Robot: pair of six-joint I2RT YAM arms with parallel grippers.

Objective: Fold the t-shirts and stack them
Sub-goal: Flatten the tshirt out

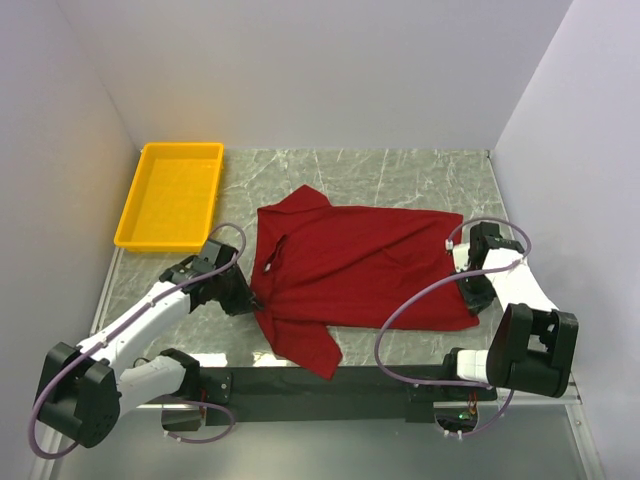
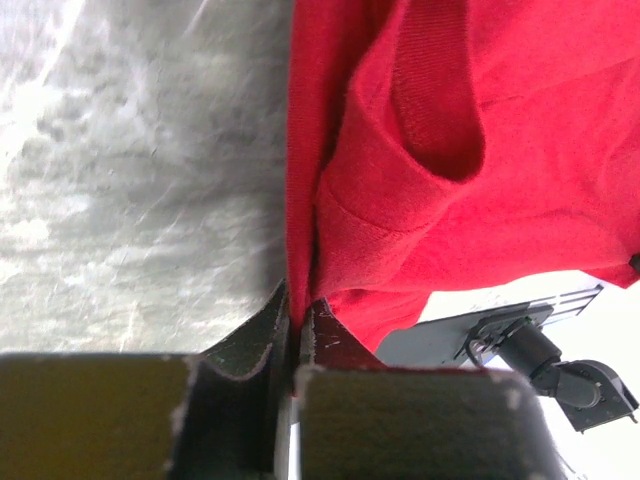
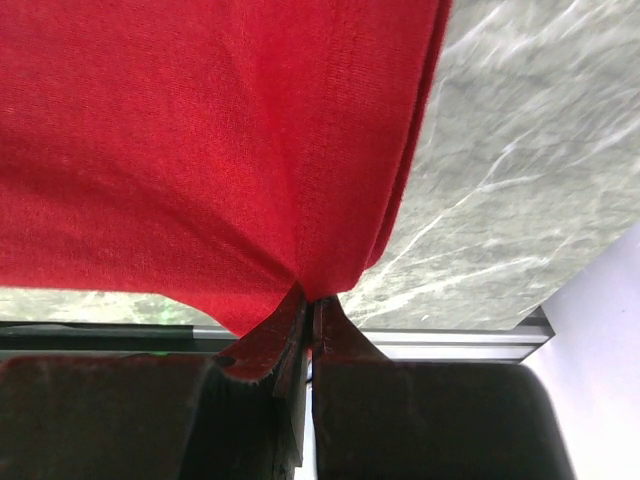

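Note:
The dark red t-shirt (image 1: 350, 265) lies spread on the marble table, collar end left, hem right, one sleeve at the back (image 1: 300, 200) and one toward the front (image 1: 305, 345). My left gripper (image 1: 245, 297) is shut on the shirt's left edge near the collar; in the left wrist view the cloth (image 2: 420, 170) is pinched between the closed fingers (image 2: 255, 335). My right gripper (image 1: 470, 295) is shut on the hem corner at the right; in the right wrist view the cloth (image 3: 200, 150) is drawn to a point between the closed fingers (image 3: 275, 335).
A yellow tray (image 1: 130, 225) stands at the back left of the table. White walls close in the left, back and right sides. The black base rail (image 1: 330, 385) runs along the near edge.

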